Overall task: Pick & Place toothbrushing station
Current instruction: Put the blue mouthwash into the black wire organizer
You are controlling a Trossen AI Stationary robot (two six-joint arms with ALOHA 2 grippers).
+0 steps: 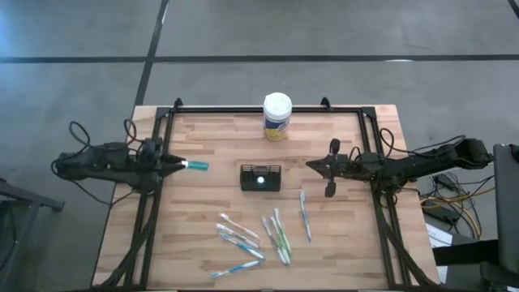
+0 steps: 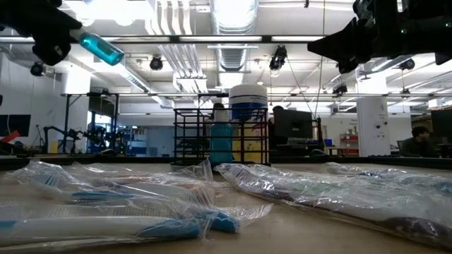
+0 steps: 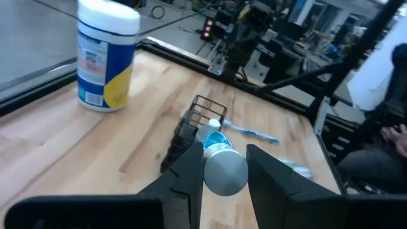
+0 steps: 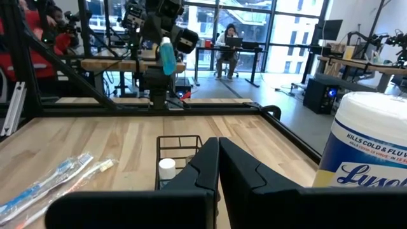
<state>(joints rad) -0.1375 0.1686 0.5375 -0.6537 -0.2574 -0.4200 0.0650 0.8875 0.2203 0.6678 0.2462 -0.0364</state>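
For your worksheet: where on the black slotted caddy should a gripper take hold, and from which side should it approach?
Grip one of the thin upright wire walls at the open top rim of the black caddy, coming down from above. It stands upright mid-table with clear space around it; avoid the compartment already holding a white-capped item.

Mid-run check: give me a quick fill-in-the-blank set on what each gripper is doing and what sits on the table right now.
1. The left gripper holds a small ____ bottle.
2. The right gripper is shut and holds ____.
3. The black caddy already contains a bottle with a ____ cap.
4. The round wipes canister stands near the table's ____ edge, beyond the caddy.

Missing words: blue; nothing; white; far
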